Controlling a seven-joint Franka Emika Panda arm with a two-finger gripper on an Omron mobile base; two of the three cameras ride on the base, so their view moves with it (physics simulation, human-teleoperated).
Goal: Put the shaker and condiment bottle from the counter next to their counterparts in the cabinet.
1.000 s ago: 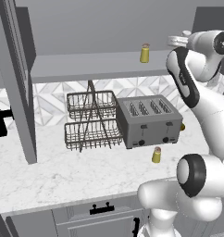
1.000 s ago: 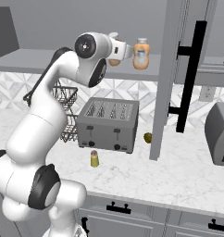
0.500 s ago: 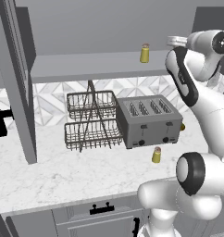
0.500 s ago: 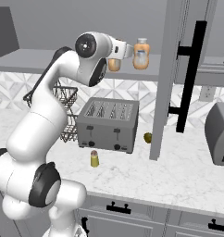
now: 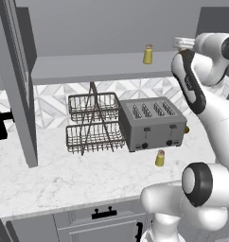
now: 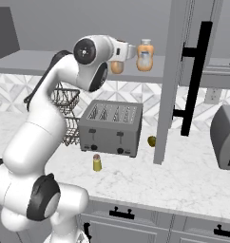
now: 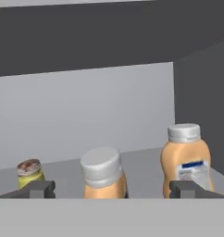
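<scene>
Condiment bottle (image 7: 102, 176) on cabinet (image 7: 146, 159) shelf, seemingly ungripped

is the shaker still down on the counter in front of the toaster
Yes, the shaker stands on the counter just in front of the toaster.

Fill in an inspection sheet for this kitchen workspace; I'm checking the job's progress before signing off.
Surface: white marble counter.
Job's things: shaker upright on the counter in front of the toaster; labelled bottle upright on the cabinet shelf, beside the pear-shaped bottle; second shaker also on the shelf.
Clutter: toaster, wire rack, a small olive thing too small to name.
Grippers: gripper open at shelf height, gripping nothing; the pear-shaped bottle shows between its tips.
Cables: nothing seen.
Surroundings: open cabinet door, grey drawers.
</scene>
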